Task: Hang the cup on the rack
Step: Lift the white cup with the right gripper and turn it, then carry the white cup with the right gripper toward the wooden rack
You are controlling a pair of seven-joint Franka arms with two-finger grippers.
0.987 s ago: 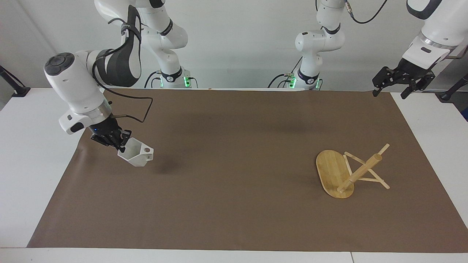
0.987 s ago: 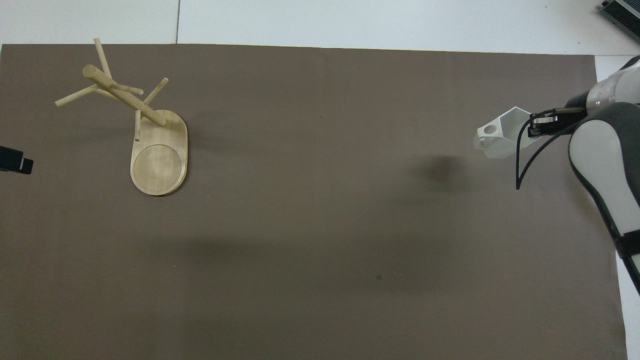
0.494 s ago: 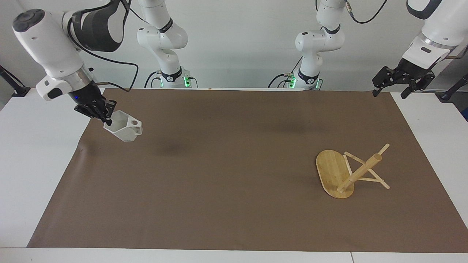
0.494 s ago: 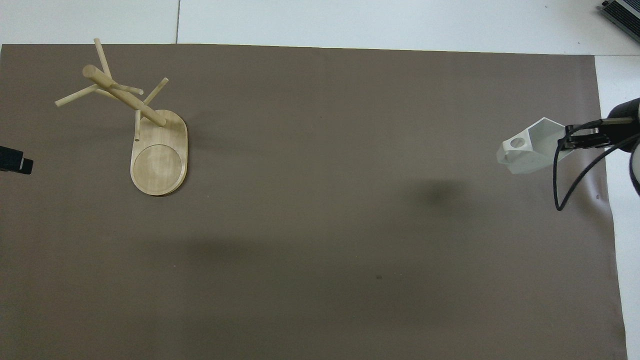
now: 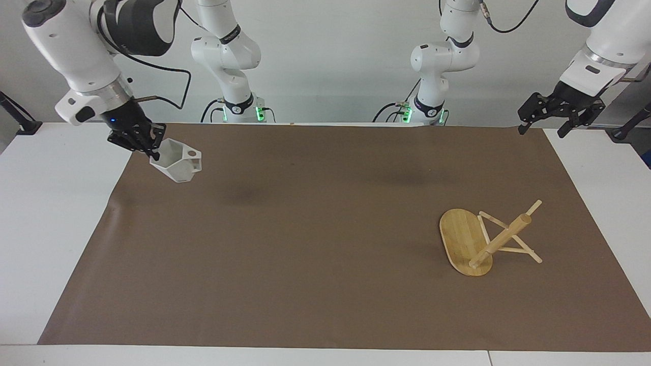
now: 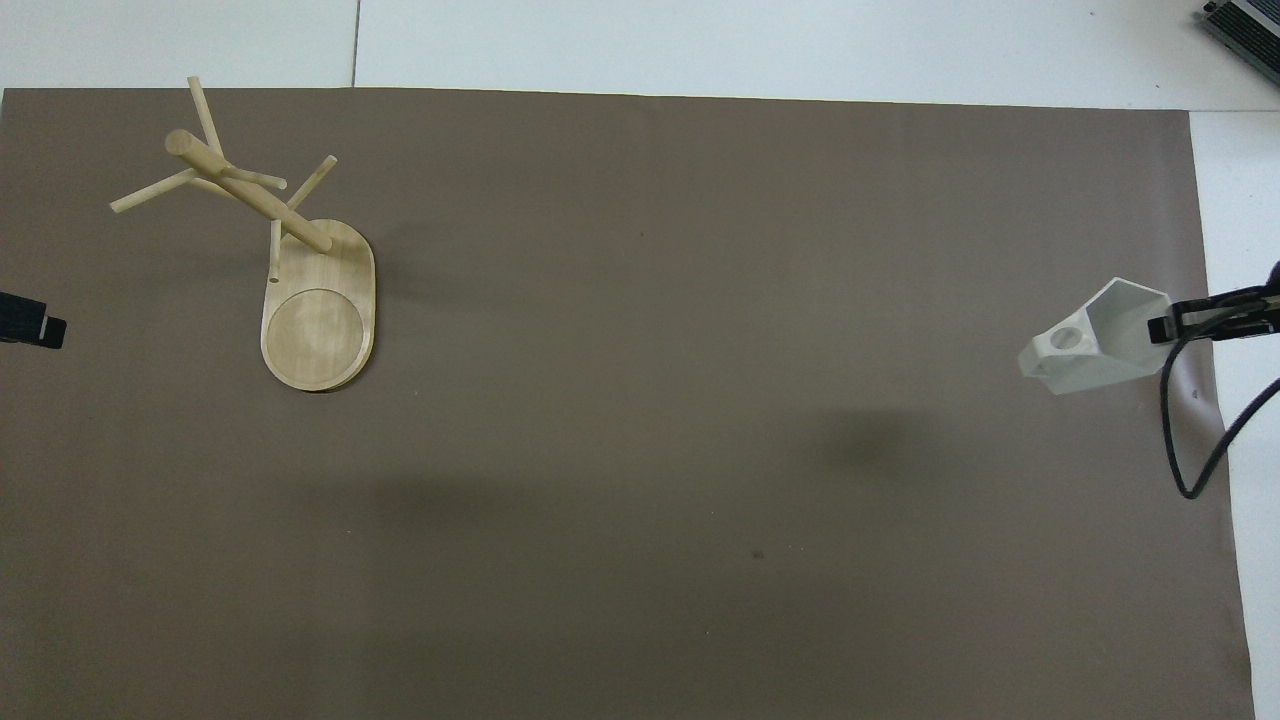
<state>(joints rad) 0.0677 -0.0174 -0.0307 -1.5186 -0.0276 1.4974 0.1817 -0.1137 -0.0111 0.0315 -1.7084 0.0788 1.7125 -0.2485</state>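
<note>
The white faceted cup (image 5: 178, 162) hangs in the air, tilted, held by its rim in my right gripper (image 5: 154, 150), which is shut on it over the brown mat's edge at the right arm's end of the table. The handle with its round hole points toward the table's middle. The cup (image 6: 1095, 340) and the right gripper (image 6: 1165, 325) also show in the overhead view. The bamboo rack (image 5: 501, 240) stands on its oval base toward the left arm's end, with nothing on its pegs; it shows in the overhead view (image 6: 250, 195) too. My left gripper (image 5: 541, 131) waits open, raised over the mat's corner.
A brown mat (image 5: 325, 244) covers most of the white table (image 5: 51, 229). The right arm's black cable (image 6: 1200, 440) hangs in a loop below the wrist. Only the left gripper's tip (image 6: 25, 325) shows at the overhead view's edge.
My right gripper has lifted the cup up and drawn it back toward the robots and the mat's edge at the right arm's end. The left arm and the rack have not moved.
</note>
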